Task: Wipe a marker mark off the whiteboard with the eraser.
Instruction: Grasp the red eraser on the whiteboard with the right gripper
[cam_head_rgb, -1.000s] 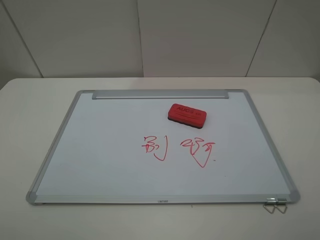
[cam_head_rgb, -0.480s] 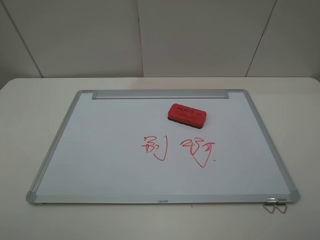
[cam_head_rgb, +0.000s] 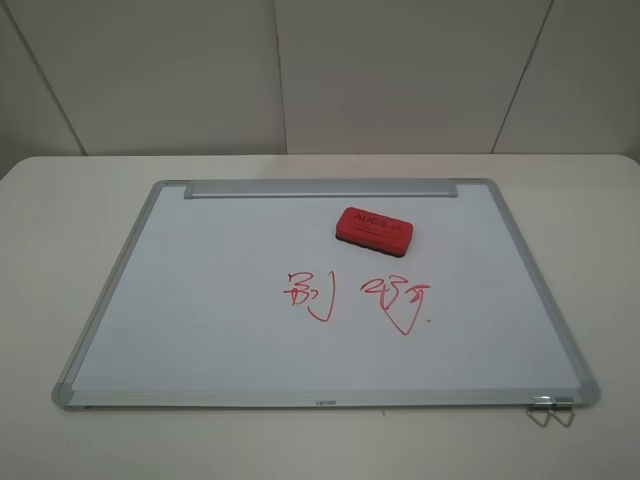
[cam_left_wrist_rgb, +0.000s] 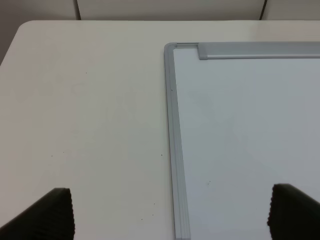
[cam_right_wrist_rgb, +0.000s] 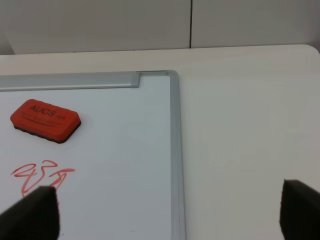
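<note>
The whiteboard (cam_head_rgb: 200, 300) lies flat on the table. On it, left of centre, is the marker mark (cam_head_rgb: 308, 293), a red boxy scribble with a hooked stroke. The red eraser (cam_head_rgb: 373, 230) rests on the board behind the marks, nearer the metal bar, and it shows in the right wrist view too (cam_right_wrist_rgb: 45, 121). Neither gripper appears in the high view. My left gripper (cam_left_wrist_rgb: 170, 217) is open over the whiteboard's (cam_left_wrist_rgb: 240, 125) left edge. My right gripper (cam_right_wrist_rgb: 167, 212) is open over the whiteboard's (cam_right_wrist_rgb: 130, 150) right edge, well short of the eraser. The marker mark is outside both wrist views.
A second red scribble with a V shape (cam_head_rgb: 397, 300) sits right of the mark, also visible from the right wrist (cam_right_wrist_rgb: 42, 175). A metal bar (cam_head_rgb: 320, 189) runs along the far edge. A wire clip (cam_head_rgb: 550, 410) sticks out at the near right corner. Wall panels stand behind the table.
</note>
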